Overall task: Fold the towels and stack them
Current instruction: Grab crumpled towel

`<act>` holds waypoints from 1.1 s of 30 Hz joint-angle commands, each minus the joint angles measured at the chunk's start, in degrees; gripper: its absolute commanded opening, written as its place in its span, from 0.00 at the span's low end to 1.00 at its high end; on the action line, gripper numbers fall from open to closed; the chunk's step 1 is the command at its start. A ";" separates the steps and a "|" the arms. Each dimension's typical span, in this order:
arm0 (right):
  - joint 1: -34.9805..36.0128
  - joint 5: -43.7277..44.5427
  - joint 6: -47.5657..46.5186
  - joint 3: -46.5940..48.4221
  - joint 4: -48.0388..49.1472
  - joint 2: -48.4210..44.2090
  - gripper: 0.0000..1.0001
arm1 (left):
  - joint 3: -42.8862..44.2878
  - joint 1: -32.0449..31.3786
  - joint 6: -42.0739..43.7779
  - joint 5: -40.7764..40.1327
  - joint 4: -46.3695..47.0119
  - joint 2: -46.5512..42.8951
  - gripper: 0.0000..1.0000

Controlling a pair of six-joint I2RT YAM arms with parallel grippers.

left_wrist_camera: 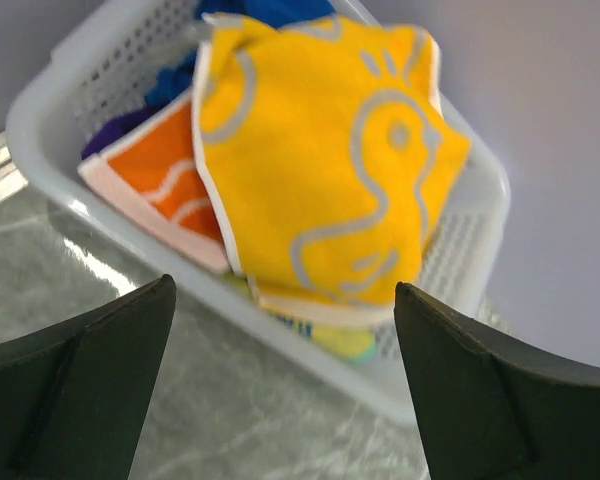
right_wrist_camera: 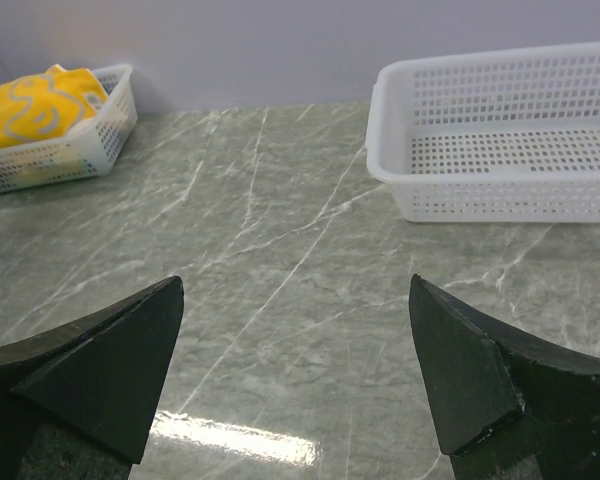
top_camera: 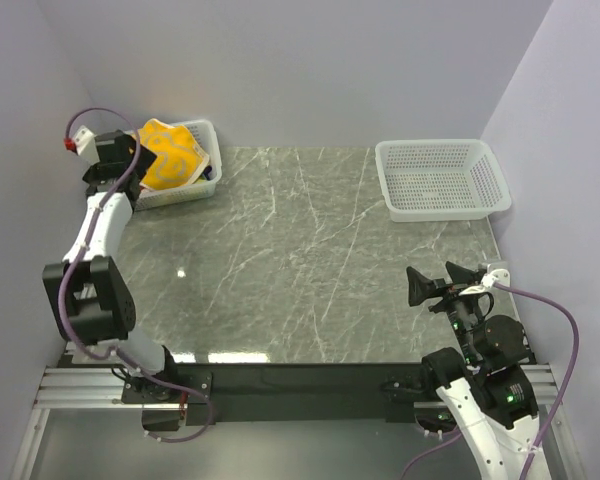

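Note:
A yellow towel with pale swirls [left_wrist_camera: 320,160] lies on top of a pile in the white mesh basket [left_wrist_camera: 50,95] at the table's back left; it also shows in the top view [top_camera: 168,152] and the right wrist view [right_wrist_camera: 35,105]. An orange towel [left_wrist_camera: 160,190] and a blue towel [left_wrist_camera: 250,10] lie under it. My left gripper [top_camera: 108,172] hovers open and empty just in front of that basket. My right gripper [top_camera: 438,282] is open and empty above the table's near right.
An empty white mesh basket [top_camera: 440,180] stands at the back right, also in the right wrist view [right_wrist_camera: 510,140]. The grey marble table [top_camera: 300,260] spreads between the baskets. Lilac walls close in the left, back and right.

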 commanded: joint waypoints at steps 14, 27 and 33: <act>0.05 0.39 0.41 0.48 0.07 -15.41 1.00 | 12.99 9.39 -3.60 5.17 10.35 19.84 0.80; -1.18 -2.86 -0.29 0.48 0.33 -14.18 1.00 | 13.53 10.71 -3.78 8.42 15.70 25.21 0.53; -1.89 -3.56 -0.56 0.48 0.42 -14.09 1.00 | 13.10 11.15 -2.55 8.68 16.39 25.83 0.35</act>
